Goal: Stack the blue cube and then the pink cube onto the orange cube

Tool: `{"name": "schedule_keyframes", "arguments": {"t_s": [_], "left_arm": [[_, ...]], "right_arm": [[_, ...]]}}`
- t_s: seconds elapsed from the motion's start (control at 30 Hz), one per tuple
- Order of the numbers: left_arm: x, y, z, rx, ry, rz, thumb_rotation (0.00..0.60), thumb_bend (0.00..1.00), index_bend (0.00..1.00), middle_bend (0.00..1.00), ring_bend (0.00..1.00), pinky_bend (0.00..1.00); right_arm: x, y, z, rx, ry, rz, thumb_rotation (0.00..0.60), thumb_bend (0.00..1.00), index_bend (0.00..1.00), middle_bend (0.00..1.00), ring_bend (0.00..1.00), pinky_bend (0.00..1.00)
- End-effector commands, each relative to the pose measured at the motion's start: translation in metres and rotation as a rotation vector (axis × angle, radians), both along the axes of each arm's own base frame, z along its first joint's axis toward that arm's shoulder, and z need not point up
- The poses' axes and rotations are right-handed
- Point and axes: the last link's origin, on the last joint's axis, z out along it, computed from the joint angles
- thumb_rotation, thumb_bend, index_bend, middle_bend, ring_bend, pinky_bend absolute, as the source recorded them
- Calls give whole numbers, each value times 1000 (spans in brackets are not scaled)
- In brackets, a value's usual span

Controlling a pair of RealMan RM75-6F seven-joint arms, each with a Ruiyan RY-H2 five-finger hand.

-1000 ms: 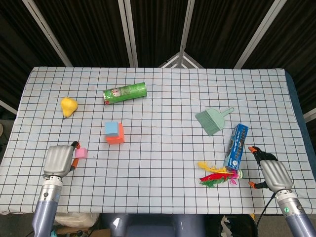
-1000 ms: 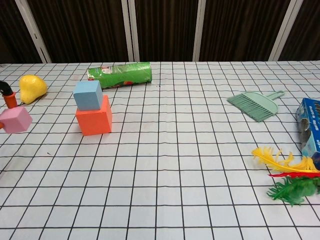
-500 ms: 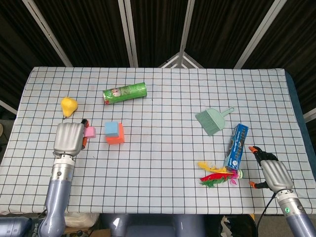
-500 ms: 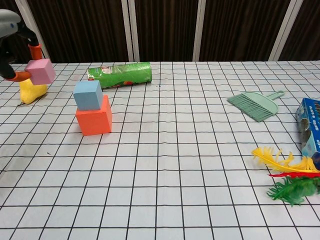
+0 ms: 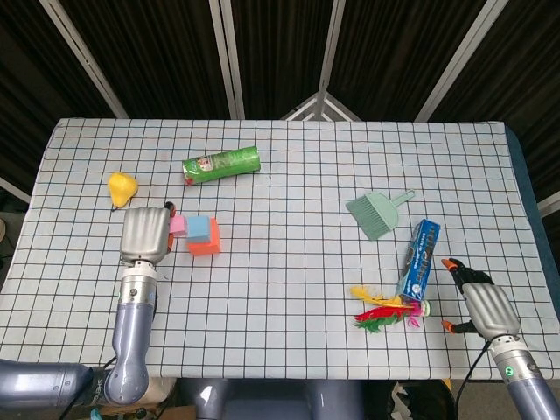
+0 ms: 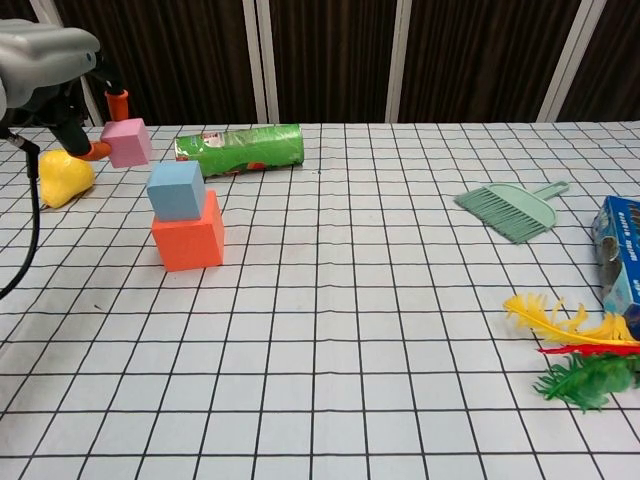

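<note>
The blue cube [image 6: 177, 190] sits on top of the orange cube [image 6: 188, 240] at the table's left; in the head view the blue cube [image 5: 200, 228] covers most of the orange cube [image 5: 206, 245]. My left hand [image 5: 146, 234] pinches the pink cube [image 6: 127, 142] between orange-tipped fingers, in the air just left of and above the stack. In the head view the pink cube [image 5: 177, 226] lies beside the blue one. My left hand [image 6: 50, 70] shows at the chest view's upper left. My right hand [image 5: 484, 306] rests near the front right edge, fingers spread, holding nothing.
A yellow pear [image 6: 62, 176] lies left of the stack, and a green can [image 6: 240, 148] lies on its side behind it. A green brush [image 5: 376, 213], a blue box [image 5: 420, 258] and a feathered shuttlecock [image 5: 385, 312] occupy the right side.
My left hand has lifted the pink cube from the table's front left and carried it up and rightward to just beside the blue cube. The right hand has not moved.
</note>
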Motion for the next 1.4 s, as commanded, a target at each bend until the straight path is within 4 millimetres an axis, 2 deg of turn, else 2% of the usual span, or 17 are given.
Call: {"name": "schedule_keyframes", "arguments": {"t_s": [0.03, 0.8, 1.4], "left_arm": [[2, 2, -2, 1, -2, 1, 600, 411, 440, 956, 780, 720], [12, 15, -17, 1, 16, 7, 600, 411, 441, 956, 780, 720], [15, 16, -29, -23, 23, -1, 600, 412, 439, 955, 779, 719]], "right_arm": [[0, 0, 0, -1, 0, 0, 600, 190, 53, 94, 159, 149], [-1, 0, 1, -3, -1, -4, 600, 190, 54, 94, 159, 149], [-2, 0, 2, -1, -2, -16, 600, 189, 53, 94, 159, 149]]}}
